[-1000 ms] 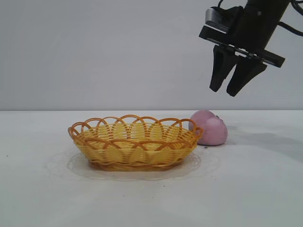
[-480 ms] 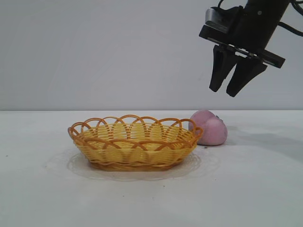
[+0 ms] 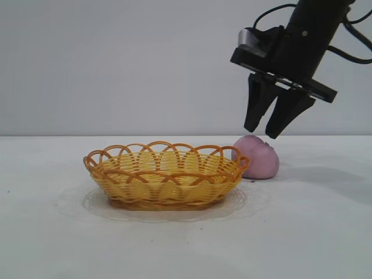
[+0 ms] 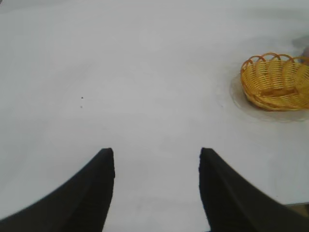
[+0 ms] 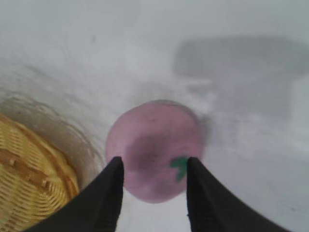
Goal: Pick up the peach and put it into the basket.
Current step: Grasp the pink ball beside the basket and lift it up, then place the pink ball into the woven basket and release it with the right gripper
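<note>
Table (image 3: 46, 232): I see a plain white top filling the lower half of the exterior view; my left wrist camera shows a wide bare stretch of it with a few dark specks.
Right arm: it comes in from the upper right of the exterior view, pointing steeply down.
Basket (image 3: 165, 174): yellow-orange wicker with a looped rim, shallow and oval, lower centre of the exterior view. I also catch it at the right edge of the left wrist picture (image 4: 275, 82), far off, and as a woven corner at the lower left of the right wrist picture (image 5: 29, 179).
Peach (image 3: 260, 157): pale pink-mauve, rounded and matte, on the table just right of the basket and partly behind its rim. Only my right wrist camera shows its top (image 5: 154, 154), with a small green mark.
Right gripper (image 3: 266, 129): released, fingers apart and holding nothing, tips just above the peach; in the right wrist view (image 5: 153, 162) the fruit sits between them.
Left gripper (image 4: 157, 154): only the left wrist camera shows it, fingers spread over bare table, nothing held.
</note>
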`<state>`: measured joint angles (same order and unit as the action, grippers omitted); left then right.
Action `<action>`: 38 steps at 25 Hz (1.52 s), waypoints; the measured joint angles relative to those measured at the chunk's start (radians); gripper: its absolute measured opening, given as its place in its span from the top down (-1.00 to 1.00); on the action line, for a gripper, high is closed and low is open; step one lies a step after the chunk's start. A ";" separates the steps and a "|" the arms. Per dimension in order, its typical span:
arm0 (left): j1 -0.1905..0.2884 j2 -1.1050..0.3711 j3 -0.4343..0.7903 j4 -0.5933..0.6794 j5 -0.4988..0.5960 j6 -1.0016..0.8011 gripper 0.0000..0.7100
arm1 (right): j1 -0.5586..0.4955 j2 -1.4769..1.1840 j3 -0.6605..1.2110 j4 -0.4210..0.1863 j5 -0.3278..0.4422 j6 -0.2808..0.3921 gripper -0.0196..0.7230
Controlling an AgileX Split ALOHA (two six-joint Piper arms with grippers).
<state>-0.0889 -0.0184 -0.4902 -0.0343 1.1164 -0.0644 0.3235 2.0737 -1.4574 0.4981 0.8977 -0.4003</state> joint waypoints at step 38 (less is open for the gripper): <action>0.000 0.000 0.000 0.000 0.000 0.008 0.02 | 0.289 -0.039 -0.004 0.048 0.052 0.025 0.95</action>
<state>-0.0889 -0.0184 -0.4902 -0.0348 1.1164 -0.0559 0.6130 2.0344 -1.4615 0.5462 0.9495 -0.3753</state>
